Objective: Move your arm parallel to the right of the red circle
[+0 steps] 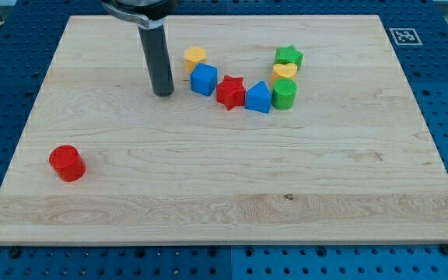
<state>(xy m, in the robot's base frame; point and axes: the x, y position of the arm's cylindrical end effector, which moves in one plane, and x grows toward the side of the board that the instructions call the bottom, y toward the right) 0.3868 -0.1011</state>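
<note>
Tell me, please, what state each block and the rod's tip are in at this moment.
my tip: on the board, left of the cluster, touching no block
red circle: alone, near the view's left
yellow hexagon: above the blue cube
blue cube: beside the red star
red star: between both blue blocks
blue house-shaped block: against the green cylinder
green cylinder: below the yellow heart
yellow heart: below the green star
green star: top of the cluster

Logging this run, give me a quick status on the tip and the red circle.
My tip upper board, just left of blue cube. Red circle lower left, far off, untouched. Nothing between them.
</note>
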